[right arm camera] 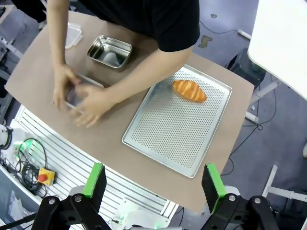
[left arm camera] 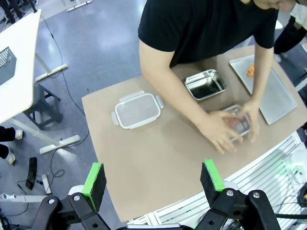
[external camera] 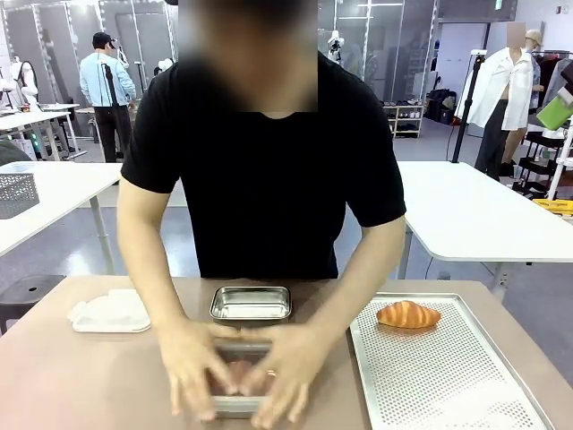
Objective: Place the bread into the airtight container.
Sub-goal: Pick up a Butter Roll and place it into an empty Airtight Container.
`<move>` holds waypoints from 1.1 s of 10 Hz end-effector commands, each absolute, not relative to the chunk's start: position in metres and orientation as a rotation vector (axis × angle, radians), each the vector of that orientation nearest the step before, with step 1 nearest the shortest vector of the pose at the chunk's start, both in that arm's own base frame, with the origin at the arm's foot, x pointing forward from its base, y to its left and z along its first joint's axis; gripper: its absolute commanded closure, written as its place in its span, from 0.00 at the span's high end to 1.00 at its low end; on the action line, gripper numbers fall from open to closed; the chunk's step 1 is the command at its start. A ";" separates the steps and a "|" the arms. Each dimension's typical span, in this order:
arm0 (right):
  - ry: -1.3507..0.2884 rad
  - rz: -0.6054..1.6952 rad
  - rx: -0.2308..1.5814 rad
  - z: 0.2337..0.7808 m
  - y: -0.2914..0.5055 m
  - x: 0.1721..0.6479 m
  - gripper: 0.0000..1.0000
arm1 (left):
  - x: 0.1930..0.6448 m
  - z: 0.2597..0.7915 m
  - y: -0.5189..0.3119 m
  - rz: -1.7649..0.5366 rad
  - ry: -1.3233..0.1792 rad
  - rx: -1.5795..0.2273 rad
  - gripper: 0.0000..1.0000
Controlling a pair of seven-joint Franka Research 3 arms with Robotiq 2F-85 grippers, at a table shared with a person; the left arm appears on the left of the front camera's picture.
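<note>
A golden bread roll [external camera: 408,313] lies at the far end of the perforated metal tray [external camera: 448,376] on the right; the roll [right arm camera: 189,90] and tray [right arm camera: 182,139] also lie ahead of my right gripper. The person presses both hands on a small container [external camera: 238,372] near the table's front middle. Something brownish shows through the clear top of that container [left arm camera: 238,123]. An empty steel container [external camera: 251,303] stands just behind it. My left gripper [left arm camera: 152,178] hovers open high in front of the table's left part. My right gripper [right arm camera: 153,184] hangs open in front of the table's near edge, holding nothing.
A clear, white-rimmed piece with clip flaps [left arm camera: 136,110] lies on the table's left side; whether it is a lid or a box I cannot tell. The person's arms [external camera: 143,269] reach across the middle. A white table [external camera: 483,215] stands behind.
</note>
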State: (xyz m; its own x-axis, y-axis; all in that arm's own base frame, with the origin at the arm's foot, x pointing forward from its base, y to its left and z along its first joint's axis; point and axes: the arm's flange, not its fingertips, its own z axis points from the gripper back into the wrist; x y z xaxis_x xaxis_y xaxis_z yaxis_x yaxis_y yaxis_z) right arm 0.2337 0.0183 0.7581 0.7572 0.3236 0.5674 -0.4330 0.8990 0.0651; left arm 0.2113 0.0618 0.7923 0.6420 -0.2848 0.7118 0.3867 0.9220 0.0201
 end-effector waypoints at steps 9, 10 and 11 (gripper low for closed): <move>-0.575 0.416 0.192 0.756 0.018 0.232 1.00 | 0.212 0.795 0.061 -0.386 -0.786 -0.135 1.00; -0.575 0.416 0.192 0.756 0.018 0.232 1.00 | 0.212 0.795 0.061 -0.386 -0.786 -0.135 1.00; -0.575 0.416 0.192 0.756 0.018 0.232 1.00 | 0.212 0.795 0.061 -0.386 -0.786 -0.135 1.00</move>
State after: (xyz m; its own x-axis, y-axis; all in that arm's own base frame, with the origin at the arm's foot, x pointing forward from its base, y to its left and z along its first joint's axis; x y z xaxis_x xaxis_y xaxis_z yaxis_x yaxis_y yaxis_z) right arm 0.2336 0.0183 0.7581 0.7572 0.3236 0.5674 -0.4331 0.8990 0.0651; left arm 0.2113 0.0618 0.7923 0.6420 -0.2848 0.7118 0.3867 0.9220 0.0201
